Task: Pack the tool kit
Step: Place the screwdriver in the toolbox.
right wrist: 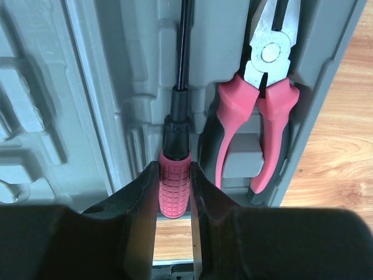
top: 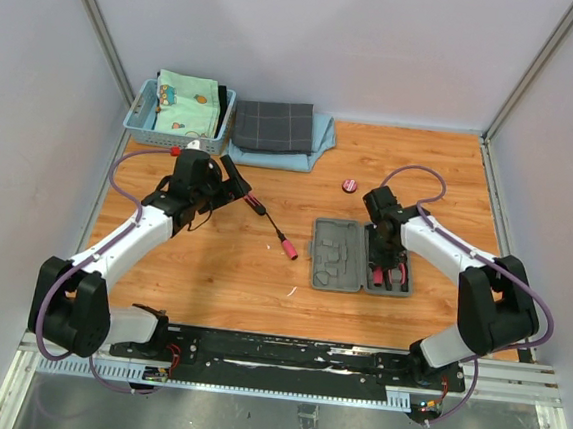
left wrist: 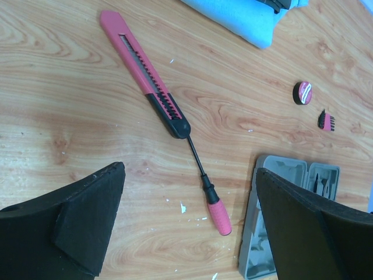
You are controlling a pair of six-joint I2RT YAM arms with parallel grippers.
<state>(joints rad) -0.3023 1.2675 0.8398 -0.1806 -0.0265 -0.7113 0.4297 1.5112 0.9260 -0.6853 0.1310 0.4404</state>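
Observation:
The grey tool kit case (top: 338, 254) lies open on the wooden table, right of centre. My right gripper (top: 384, 251) is over its right half, shut on the pink handle of a screwdriver (right wrist: 173, 186) that lies in a slot. Pink-handled pliers (right wrist: 262, 99) sit in the slot beside it. My left gripper (left wrist: 189, 169) is open and empty above the table, at the back left (top: 231, 180). Below it lie a pink knife (left wrist: 143, 73) and a second screwdriver (left wrist: 210, 189), end to end. The round tape (left wrist: 302, 93) and a small pink-and-black piece (left wrist: 326, 121) lie farther off.
A light blue basket (top: 142, 120) holding folded cloth stands at the back left. A dark grey checked cloth (top: 274, 125) lies on a light blue cloth (top: 306, 158) beside it. Enclosure walls stand on three sides.

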